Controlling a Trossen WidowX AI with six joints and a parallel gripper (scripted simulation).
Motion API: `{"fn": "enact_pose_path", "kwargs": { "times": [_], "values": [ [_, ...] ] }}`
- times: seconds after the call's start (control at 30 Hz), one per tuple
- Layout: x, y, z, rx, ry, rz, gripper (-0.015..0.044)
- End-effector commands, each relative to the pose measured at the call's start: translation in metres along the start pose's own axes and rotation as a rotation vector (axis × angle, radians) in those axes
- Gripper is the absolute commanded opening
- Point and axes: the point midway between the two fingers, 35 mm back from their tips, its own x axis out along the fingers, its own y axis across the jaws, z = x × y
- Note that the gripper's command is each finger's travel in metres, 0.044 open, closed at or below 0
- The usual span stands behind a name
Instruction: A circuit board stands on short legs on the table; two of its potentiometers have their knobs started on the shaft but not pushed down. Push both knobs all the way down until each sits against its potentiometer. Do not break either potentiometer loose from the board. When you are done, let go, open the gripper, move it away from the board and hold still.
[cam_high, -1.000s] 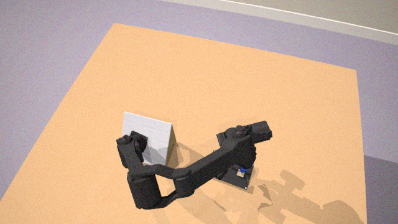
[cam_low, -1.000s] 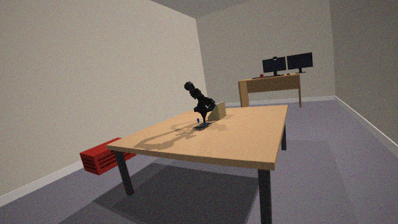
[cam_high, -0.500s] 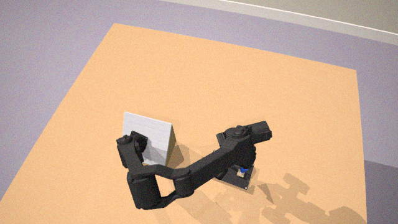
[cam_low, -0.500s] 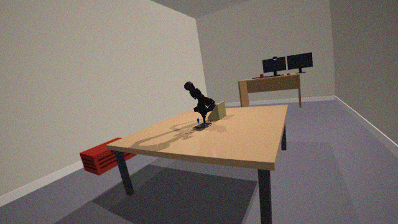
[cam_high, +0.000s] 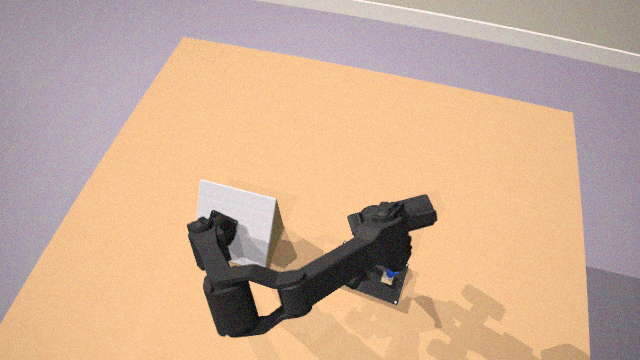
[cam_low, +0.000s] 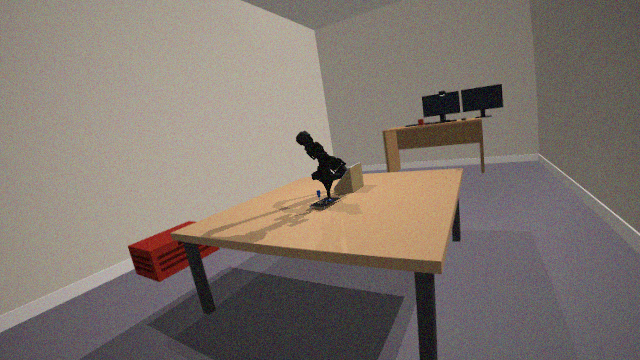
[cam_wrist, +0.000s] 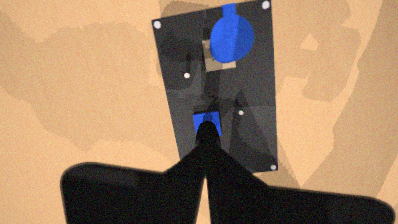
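Note:
The dark circuit board (cam_high: 382, 294) (cam_low: 315, 206) (cam_wrist: 260, 142) stands on the table. A round blue knob with a pointer (cam_wrist: 232, 39) (cam_high: 391, 273) (cam_low: 318, 193) stands well above its tan potentiometer (cam_wrist: 220, 65) at the far end of the board in the wrist view. My gripper (cam_wrist: 207, 148) (cam_low: 328, 198) is shut and empty, pointing down over the second, blue square potentiometer (cam_wrist: 199, 120). The fingertips cover most of that part and its knob, so how far that knob sits down, and whether the tips touch it, cannot be told. The arm hides the fingertips in the top view.
A pale wedge-shaped block (cam_high: 250, 210) (cam_low: 356, 178) stands on the table beside the arm's base. Small white dots (cam_wrist: 187, 75) (cam_wrist: 241, 112) show on the board between the two potentiometers. A red crate (cam_low: 160, 250) and a desk with monitors (cam_low: 435, 135) are away from the table.

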Motion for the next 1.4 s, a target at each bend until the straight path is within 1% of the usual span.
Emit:
{"fn": "enact_pose_path", "kwargs": {
  "times": [0.0,1.37],
  "values": [
    [0.0096,-0.0008,0.0024,0.013,0.009,-0.007,0.0],
    [0.0171,-0.0009,0.0024,0.013,0.009,-0.007,0.0]
  ]
}}
